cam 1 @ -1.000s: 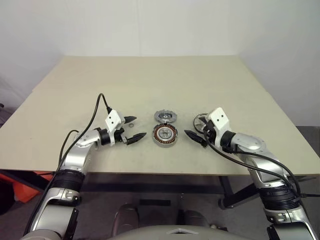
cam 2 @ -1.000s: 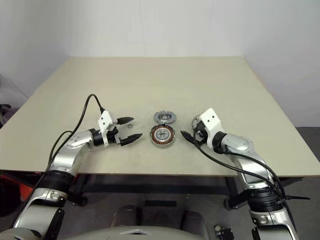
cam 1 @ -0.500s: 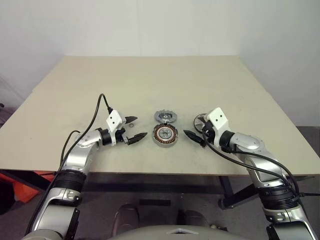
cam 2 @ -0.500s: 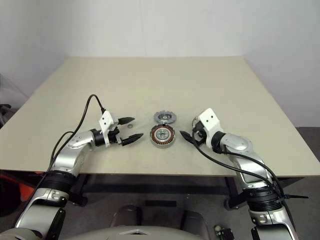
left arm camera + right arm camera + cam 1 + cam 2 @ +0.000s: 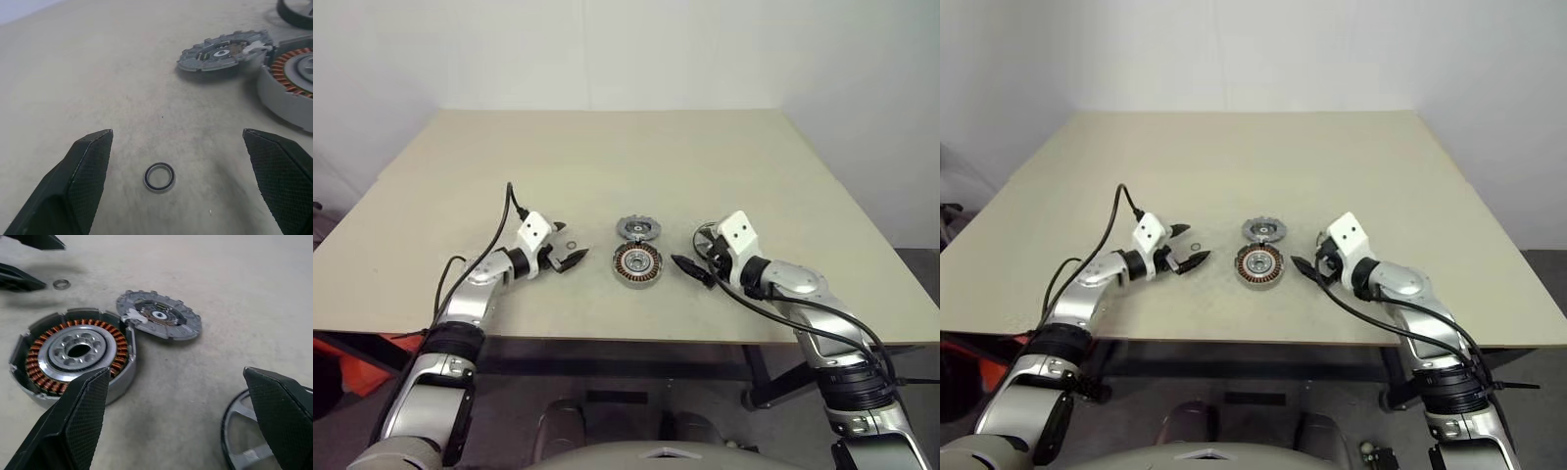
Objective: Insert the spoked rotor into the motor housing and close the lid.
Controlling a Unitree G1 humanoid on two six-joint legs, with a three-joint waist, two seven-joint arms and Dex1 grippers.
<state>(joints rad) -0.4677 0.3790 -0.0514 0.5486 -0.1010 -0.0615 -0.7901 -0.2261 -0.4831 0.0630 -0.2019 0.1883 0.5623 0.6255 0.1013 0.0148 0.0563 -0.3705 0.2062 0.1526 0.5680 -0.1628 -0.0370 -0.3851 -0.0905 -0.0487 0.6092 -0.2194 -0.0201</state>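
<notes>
The left pincer (image 5: 567,257) had eased left and a little lower across the tabletop (image 5: 607,157) over the last second, its wide-spread black fingers now framing a small dark-rimmed metal washer (image 5: 160,176) that lay flat just ahead of them; the right pincer (image 5: 689,268) had kept its place, equally wide and empty, beside the motor housing (image 5: 637,264). That shift suggested the left arm was attending to the washer rather than the main parts, so the insertion itself had not begun. The housing, a short grey metal cup with a ring of copper-brown windings around a drilled silver centre, stood open near the tabletop's front edge. The lid (image 5: 159,319), a flat grey disc with a notched, gear-like rim, lay touching the housing's far side. The spoked rotor (image 5: 247,444), a thin silvery ring with slim spokes, rested flat beneath the right pincer, near the housing. The tabletop was matte beige and faintly scuffed.
</notes>
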